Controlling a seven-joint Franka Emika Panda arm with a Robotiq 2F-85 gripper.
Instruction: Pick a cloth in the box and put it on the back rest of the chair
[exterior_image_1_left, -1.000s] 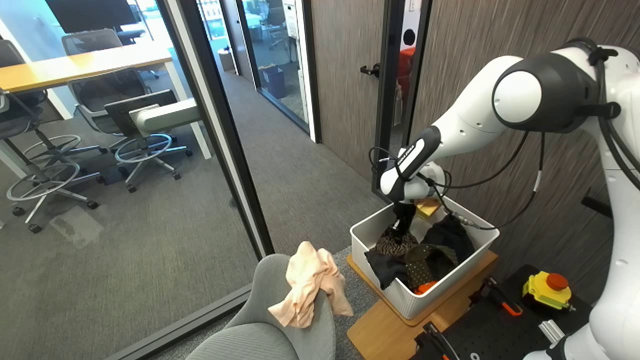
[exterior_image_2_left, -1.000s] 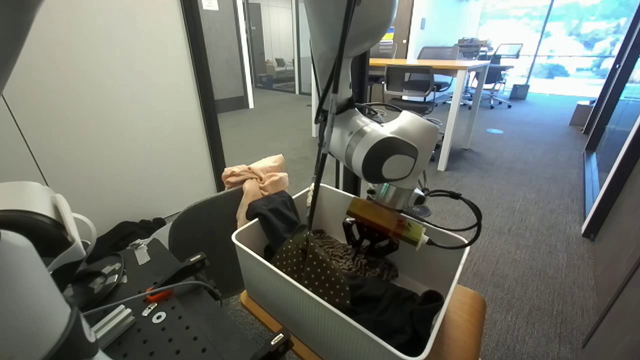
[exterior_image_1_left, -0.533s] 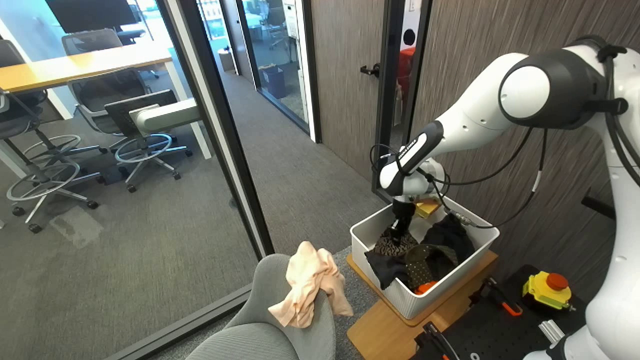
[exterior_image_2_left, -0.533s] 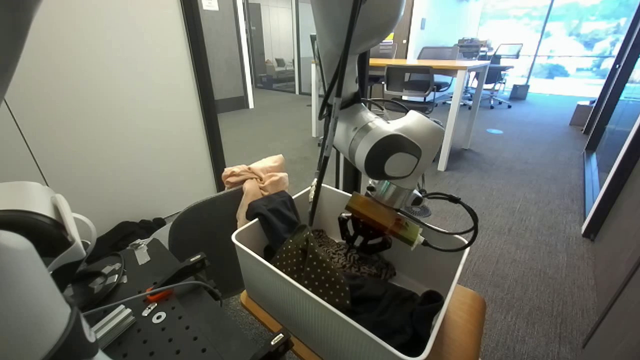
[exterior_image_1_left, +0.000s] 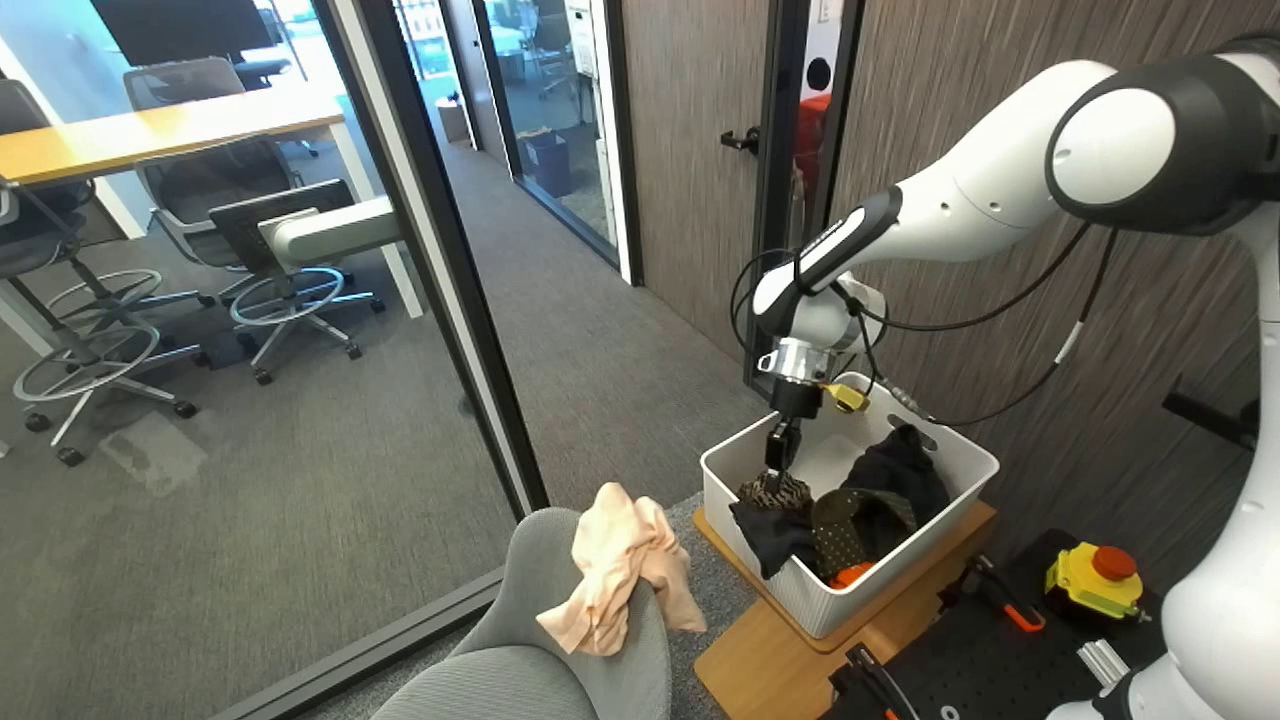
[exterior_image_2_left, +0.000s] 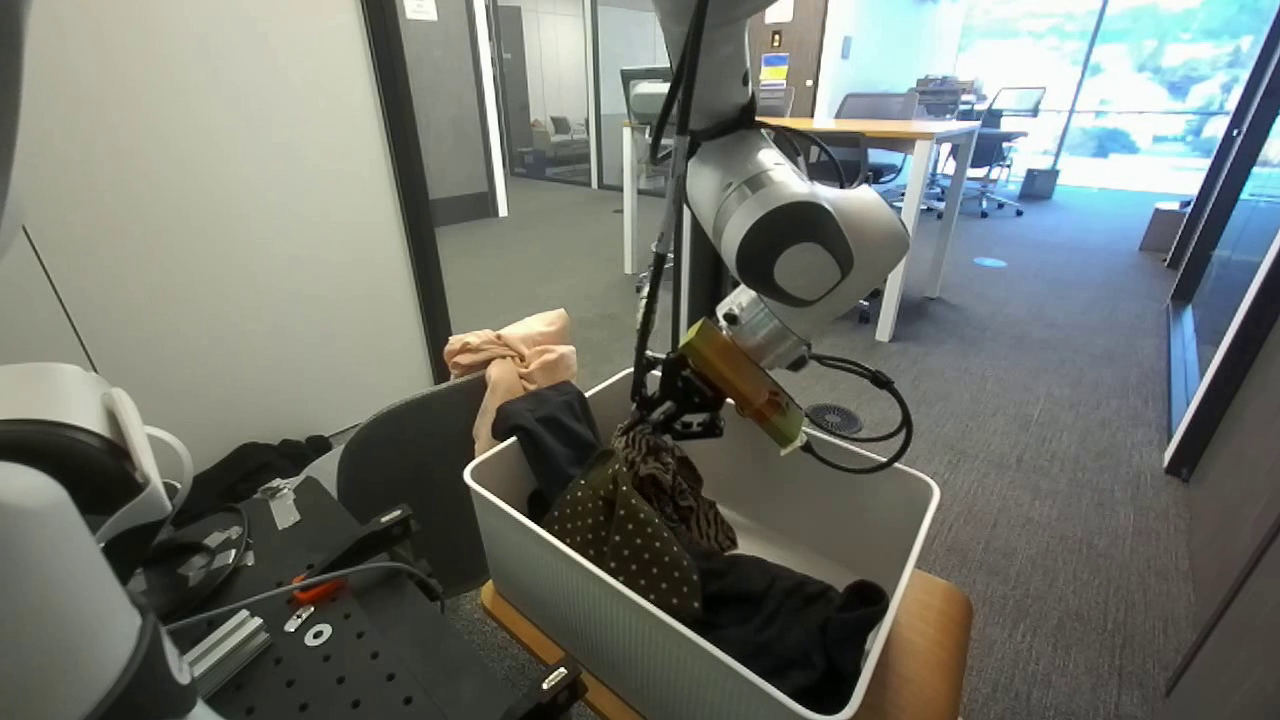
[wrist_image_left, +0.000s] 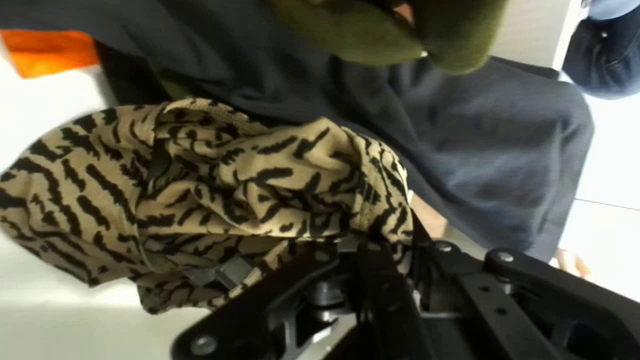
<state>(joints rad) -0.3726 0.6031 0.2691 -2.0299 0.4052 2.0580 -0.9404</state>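
A tan and black tiger-striped cloth (wrist_image_left: 280, 185) fills the middle of the wrist view. In both exterior views it (exterior_image_1_left: 785, 492) (exterior_image_2_left: 680, 490) is in the white box (exterior_image_1_left: 775, 590) (exterior_image_2_left: 600, 620), its top bunched up under my gripper. My gripper (wrist_image_left: 382, 255) (exterior_image_2_left: 650, 415) is shut on the striped cloth's edge, at about the height of the box's rim at the side nearer the chair; its fingertips are partly hidden by the cloth. The grey chair's back rest (exterior_image_1_left: 545, 565) (exterior_image_2_left: 410, 480) stands beside the box. A peach cloth (exterior_image_1_left: 620, 570) (exterior_image_2_left: 520, 355) hangs over it.
The box also holds a dark polka-dot cloth (exterior_image_2_left: 620, 530), a black cloth (exterior_image_2_left: 790, 610), a dark cloth draped over the rim (exterior_image_2_left: 550, 430), and something orange (wrist_image_left: 50, 52). A black perforated table (exterior_image_2_left: 330, 650) with tools stands nearby. A glass wall frame (exterior_image_1_left: 440, 250) is behind the chair.
My gripper has risen, tilted, and shifted toward the chair side of the box. The striped cloth has been pulled up and along with it. The peach cloth and chair have not moved.
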